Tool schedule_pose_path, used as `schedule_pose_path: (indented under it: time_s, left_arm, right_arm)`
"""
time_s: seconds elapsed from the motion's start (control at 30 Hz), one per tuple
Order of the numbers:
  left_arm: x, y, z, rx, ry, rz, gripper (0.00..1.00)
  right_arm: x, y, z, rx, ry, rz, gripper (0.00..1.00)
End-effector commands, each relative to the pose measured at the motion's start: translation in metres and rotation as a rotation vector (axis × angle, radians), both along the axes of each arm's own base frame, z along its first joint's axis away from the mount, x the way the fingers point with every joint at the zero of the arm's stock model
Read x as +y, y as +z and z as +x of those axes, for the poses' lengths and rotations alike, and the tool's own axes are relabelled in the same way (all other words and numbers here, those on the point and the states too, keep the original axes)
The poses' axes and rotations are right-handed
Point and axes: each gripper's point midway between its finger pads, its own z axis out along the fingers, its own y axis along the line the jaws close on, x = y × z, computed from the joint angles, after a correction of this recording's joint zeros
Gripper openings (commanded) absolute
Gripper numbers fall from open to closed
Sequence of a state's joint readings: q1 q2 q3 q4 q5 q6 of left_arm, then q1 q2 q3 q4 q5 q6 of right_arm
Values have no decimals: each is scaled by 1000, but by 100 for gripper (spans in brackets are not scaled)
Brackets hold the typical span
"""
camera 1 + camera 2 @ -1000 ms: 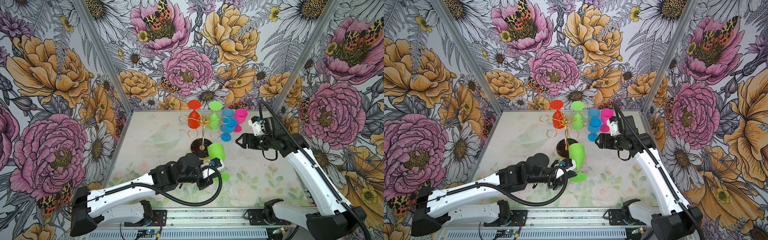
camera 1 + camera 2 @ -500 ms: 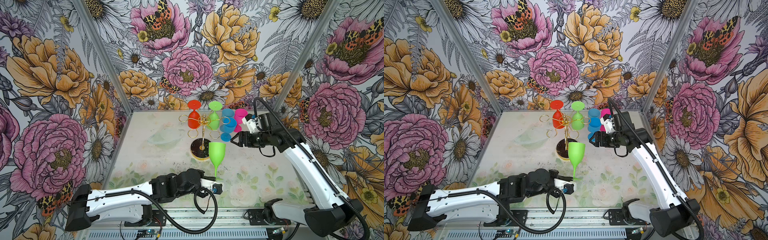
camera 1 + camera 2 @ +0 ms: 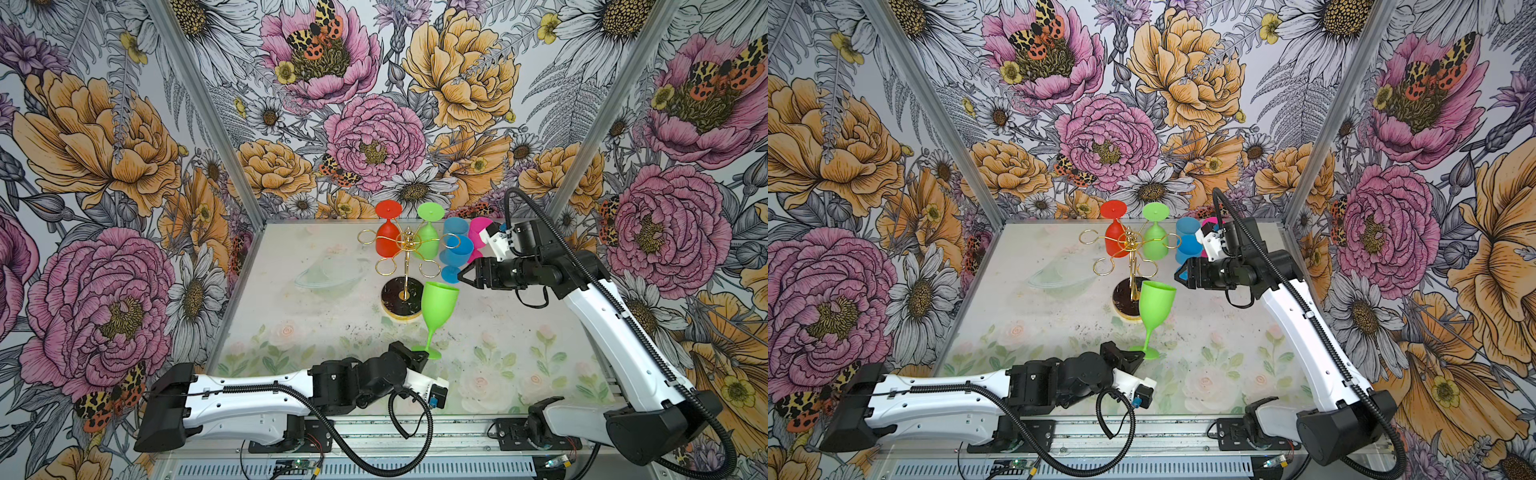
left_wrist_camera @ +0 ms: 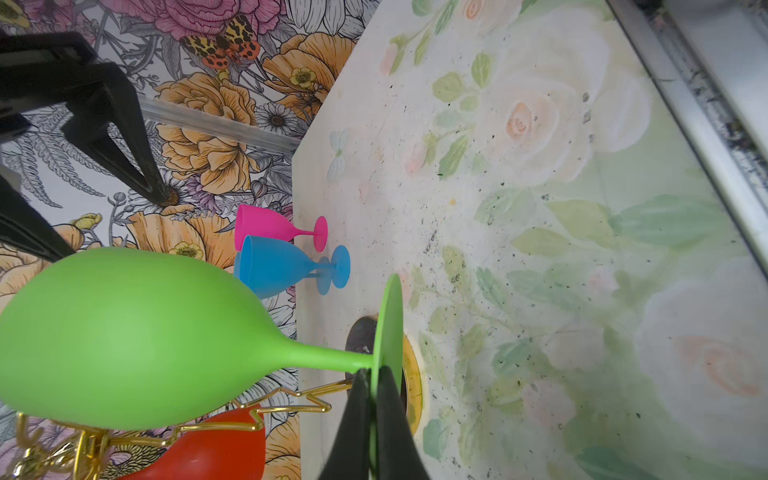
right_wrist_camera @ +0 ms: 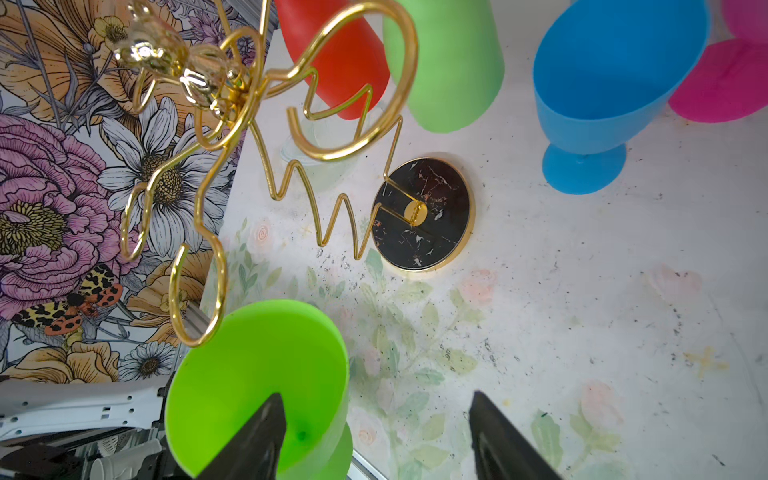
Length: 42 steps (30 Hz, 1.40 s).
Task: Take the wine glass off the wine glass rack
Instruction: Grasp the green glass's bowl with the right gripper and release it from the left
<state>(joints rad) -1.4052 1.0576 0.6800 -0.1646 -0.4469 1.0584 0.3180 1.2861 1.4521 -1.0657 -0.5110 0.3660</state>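
Walls: big painted flowers all round a pale counter (image 3: 299, 324).
Left gripper (image 3: 419, 356): pinching the flat foot of the green wine glass (image 3: 438, 303).
Green wine glass: upright, off the wine glass rack (image 3: 395, 297), just in front of its base; looks light and bendy, best held by foot or stem.
Right gripper (image 3: 462, 275): spread wide at the glass's rim.
Left wrist view: shows the pinch clearly; top views barely do.

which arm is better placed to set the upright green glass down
Left: the left claw is shut on the foot of the upright green glass. The right claw is open by its rim, empty.
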Motion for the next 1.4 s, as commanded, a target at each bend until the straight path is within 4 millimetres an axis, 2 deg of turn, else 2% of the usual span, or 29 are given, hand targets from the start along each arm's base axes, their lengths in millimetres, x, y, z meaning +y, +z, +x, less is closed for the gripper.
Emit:
schedule_pose_path:
  time_s: [0.0, 0.37, 0.57, 1.03, 1.2, 1.37]
  left_arm:
    - [-2, 3, 7, -107, 15, 23, 0]
    - [-5, 11, 18, -207, 83, -7, 0]
    - [-5, 5, 22, -267, 97, 40, 0]
    - [-4, 5, 29, -325, 135, 64, 0]
    - [-3, -1, 27, -325, 131, 80, 0]
    - [-2, -9, 27, -316, 141, 74, 9]
  right_arm:
    - [19, 8, -9, -2, 90, 41, 70]
    - [20, -6, -11, 35, 88, 17, 61]
    - [22, -8, -16, 52, 108, 28, 53]
    - [22, -15, -20, 73, 128, 20, 22]
    - [19, -20, -20, 80, 122, 5, 13]
    - [16, -28, -21, 94, 112, -13, 5]
